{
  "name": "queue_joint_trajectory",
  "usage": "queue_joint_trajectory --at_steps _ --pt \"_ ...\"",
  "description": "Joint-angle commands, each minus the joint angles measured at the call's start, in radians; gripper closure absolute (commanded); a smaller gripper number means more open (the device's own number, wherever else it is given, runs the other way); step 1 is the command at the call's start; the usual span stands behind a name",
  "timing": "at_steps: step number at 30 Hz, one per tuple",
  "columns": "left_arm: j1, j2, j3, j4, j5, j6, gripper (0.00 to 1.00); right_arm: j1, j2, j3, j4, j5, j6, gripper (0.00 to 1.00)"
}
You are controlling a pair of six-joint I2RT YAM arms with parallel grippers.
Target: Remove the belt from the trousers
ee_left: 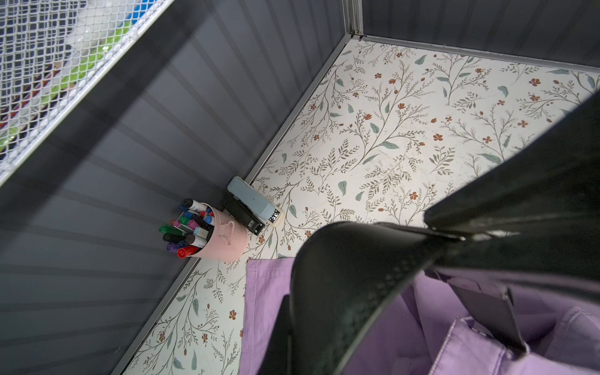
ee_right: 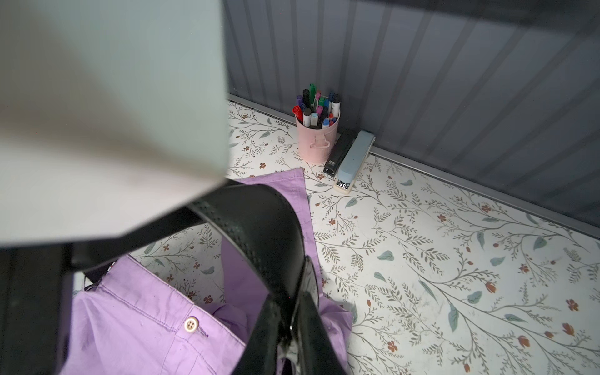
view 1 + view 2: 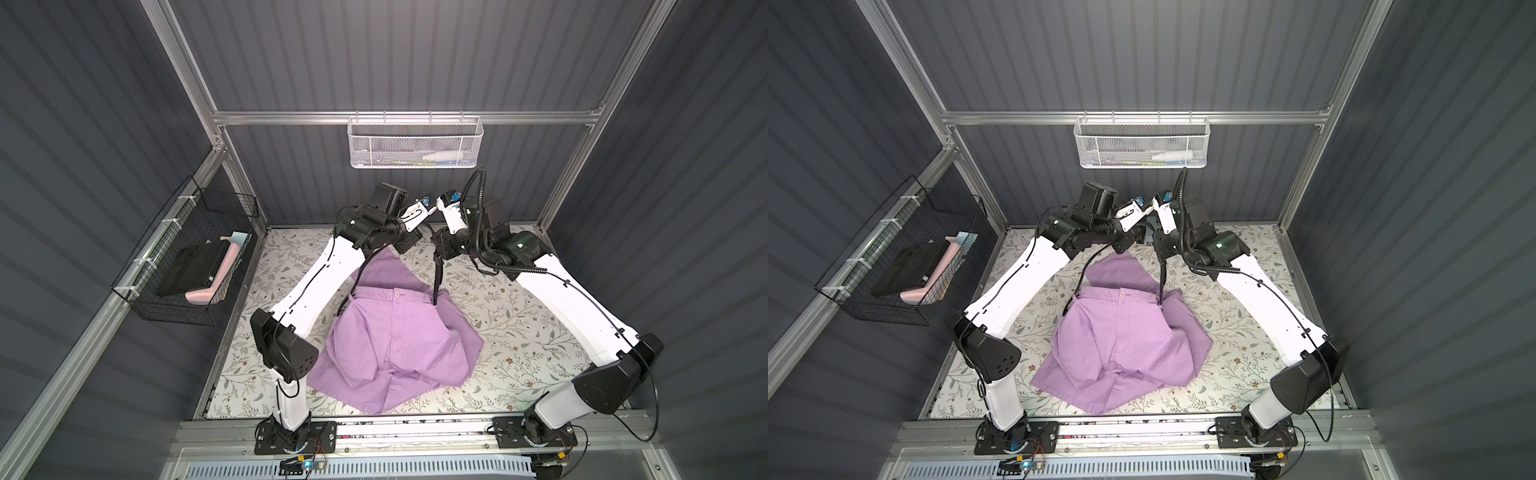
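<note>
The left end effector (image 3: 409, 245), raised at the back, is clamped shut on the belt (image 1: 341, 259). The trousers (image 3: 399, 332) lie crumpled on the worktop (image 3: 519, 332), and the belt runs into their waistband. The belt hangs from the right end effector (image 3: 438, 249), whose opening is hidden.

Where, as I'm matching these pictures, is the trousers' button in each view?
Top view: button mid-waist on the trousers.
Top view: same spot.
Left wrist: not in it.
Right wrist: button near the belt.
Shared landmark: the belt, in all four.
</note>
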Motion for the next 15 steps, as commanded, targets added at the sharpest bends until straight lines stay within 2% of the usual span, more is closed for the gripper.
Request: queue_joint_trajectory --at_steps 1,8,15 --pt "-0.01 -0.002 0.04 -0.008 0.003 -0.017 1.0 0.004 0.01 -0.011 -0.03 0.001 0.004 0.86" --pt "-0.014 -0.018 0.048 -0.003 0.007 -0.029 1.0 0.0 0.012 -0.066 -0.021 0.035 0.016 0.89" --pt "-0.015 -0.06 0.051 0.026 0.075 -0.073 1.0 -0.036 -0.026 -0.197 0.035 0.03 0.044 0.94"
